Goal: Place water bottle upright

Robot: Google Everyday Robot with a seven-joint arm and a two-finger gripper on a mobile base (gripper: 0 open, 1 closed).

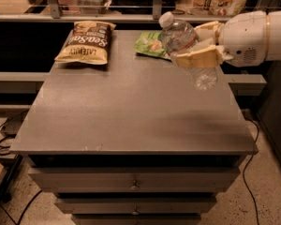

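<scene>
The water bottle (180, 37) is clear ribbed plastic with a white cap. It hangs tilted above the back right of the grey table (131, 107), cap up and to the left, base down and to the right. My gripper (196, 46) comes in from the right on a white arm. Its cream fingers (196, 58) are shut on the bottle's middle and hide the label band. The bottle is off the table top.
A brown and cream chip bag (86, 42) lies at the table's back left. A green snack bag (151, 43) lies at the back middle, just behind the bottle. A shelf rail and clutter run behind the table. Drawers are below the front edge.
</scene>
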